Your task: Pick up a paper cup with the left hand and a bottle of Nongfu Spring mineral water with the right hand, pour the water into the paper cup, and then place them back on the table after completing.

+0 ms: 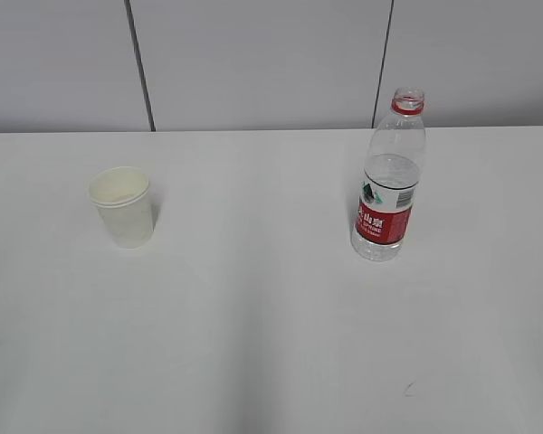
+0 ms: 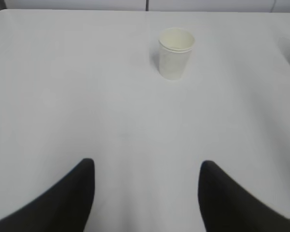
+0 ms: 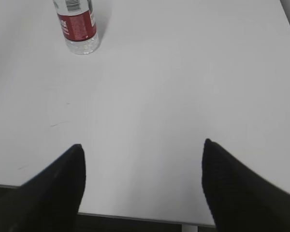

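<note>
On the table, left, the cup stands upright, mouth up; right, the uncapped bottle stands upright, its red label's writing partly readable. Left gripper and right gripper hover spread apart, empty.

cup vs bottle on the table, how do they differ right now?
The paper cup is short, opaque and cream white; the bottle is tall, clear plastic with a red label. The cup is wide open at the top; the bottle narrows to a small neck with a red ring and no cap visible. Both stand upright on the white table, well apart, with neither tool touching them.
</note>
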Controlling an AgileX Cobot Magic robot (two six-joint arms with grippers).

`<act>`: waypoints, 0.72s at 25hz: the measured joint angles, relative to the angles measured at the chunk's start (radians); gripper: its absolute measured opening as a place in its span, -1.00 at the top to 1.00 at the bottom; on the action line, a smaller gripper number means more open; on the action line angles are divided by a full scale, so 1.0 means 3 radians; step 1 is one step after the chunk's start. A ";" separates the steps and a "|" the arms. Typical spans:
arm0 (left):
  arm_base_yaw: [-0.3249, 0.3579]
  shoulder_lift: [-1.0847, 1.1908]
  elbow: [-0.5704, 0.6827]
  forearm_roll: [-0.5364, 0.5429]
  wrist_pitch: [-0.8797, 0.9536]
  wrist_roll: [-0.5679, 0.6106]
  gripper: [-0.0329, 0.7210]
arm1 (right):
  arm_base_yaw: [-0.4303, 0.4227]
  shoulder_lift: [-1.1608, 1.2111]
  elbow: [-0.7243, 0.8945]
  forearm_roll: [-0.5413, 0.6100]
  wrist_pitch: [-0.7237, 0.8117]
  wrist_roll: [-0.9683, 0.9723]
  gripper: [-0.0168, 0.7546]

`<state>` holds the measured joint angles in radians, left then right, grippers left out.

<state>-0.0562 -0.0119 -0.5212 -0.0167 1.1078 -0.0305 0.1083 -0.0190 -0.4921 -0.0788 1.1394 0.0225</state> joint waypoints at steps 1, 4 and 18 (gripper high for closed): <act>0.0054 0.0000 0.0000 0.0000 0.0000 0.0000 -0.22 | -0.0014 0.0000 0.0000 0.0000 0.0000 0.0000 -0.48; 0.0154 0.0000 0.0000 0.0003 0.0000 0.0000 -0.22 | -0.0021 0.0000 0.0000 -0.0008 0.0005 -0.0006 -0.48; 0.0168 0.0000 0.0000 0.0003 0.0000 0.0000 -0.22 | -0.0021 0.0000 0.0000 0.0037 0.0005 -0.0006 -0.48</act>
<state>-0.0058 -0.0119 -0.5212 -0.0158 1.1078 -0.0305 0.1020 -0.0190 -0.4921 -0.0676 1.1409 0.0207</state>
